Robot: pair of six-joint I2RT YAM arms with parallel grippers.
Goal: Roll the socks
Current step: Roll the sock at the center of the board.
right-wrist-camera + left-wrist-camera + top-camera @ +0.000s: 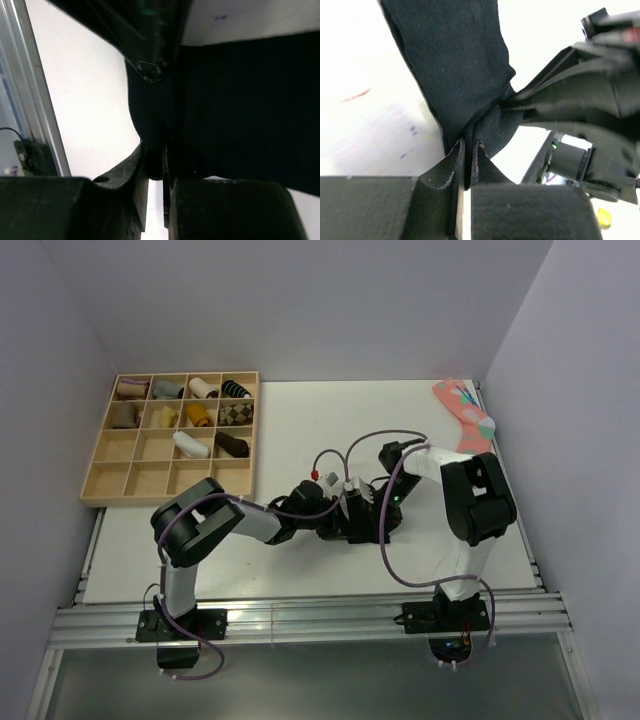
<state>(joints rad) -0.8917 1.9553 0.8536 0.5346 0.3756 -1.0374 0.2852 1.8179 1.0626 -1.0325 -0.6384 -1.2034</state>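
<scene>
While both of your hands meet mid-tabletop (300,430), bare white surface lies open towards the far edge and the right. Your left hand (468,150) is pinched nearly closed on a gathered fold of the socks (455,65), soft black knit. Your right hand (156,157) is clamped on the fabric's edge. At the far left corner, a wooden divider tray (100,475) holds rolled bundles (190,443) in several compartments.
</scene>
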